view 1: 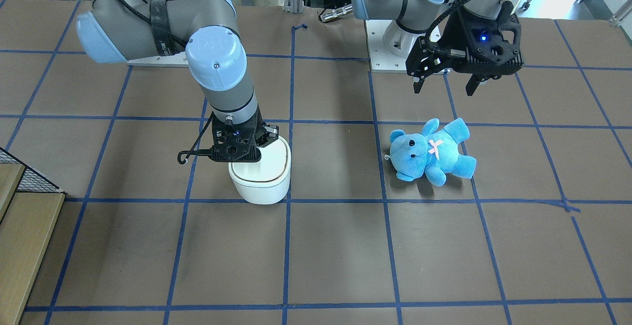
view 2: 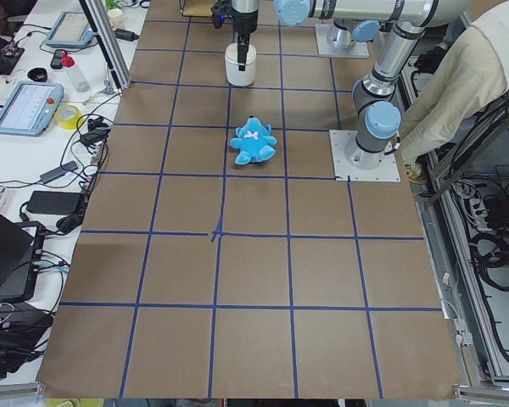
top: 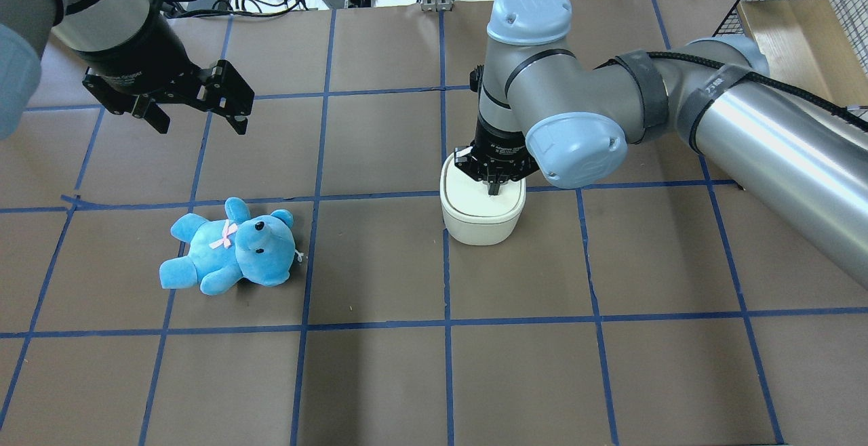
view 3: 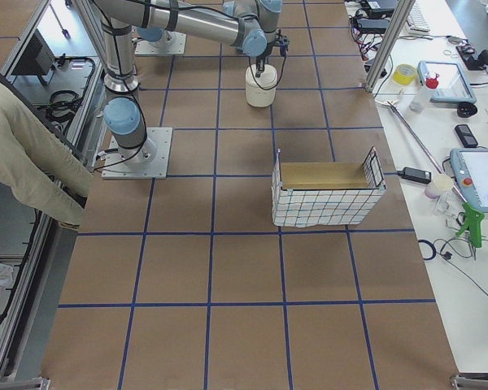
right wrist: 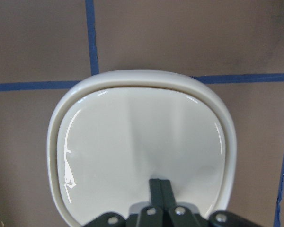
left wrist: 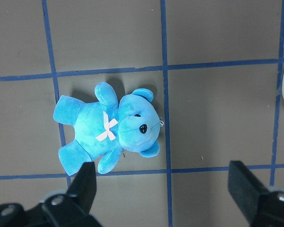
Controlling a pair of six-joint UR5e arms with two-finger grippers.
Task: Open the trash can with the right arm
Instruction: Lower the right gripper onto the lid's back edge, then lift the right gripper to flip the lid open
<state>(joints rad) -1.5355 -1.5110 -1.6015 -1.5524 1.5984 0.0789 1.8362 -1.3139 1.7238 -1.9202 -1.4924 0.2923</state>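
The white trash can (view 1: 261,182) stands on the brown table with its flat lid down; it also shows in the overhead view (top: 481,219) and fills the right wrist view (right wrist: 142,142). My right gripper (right wrist: 159,184) is shut, its two fingers pressed together, with the tips on the lid near the rim closest to the wrist camera. From overhead the right gripper (top: 493,188) points straight down onto the lid's far part. My left gripper (top: 201,124) is open and empty, held above the table beyond a blue teddy bear (top: 227,256).
The teddy bear (view 1: 432,149) lies on its back, left of the can in the overhead view, and shows under the left gripper (left wrist: 163,184). A wire basket with a cardboard liner (view 3: 325,195) stands on my right. A person (view 2: 458,76) leans in by the arm bases.
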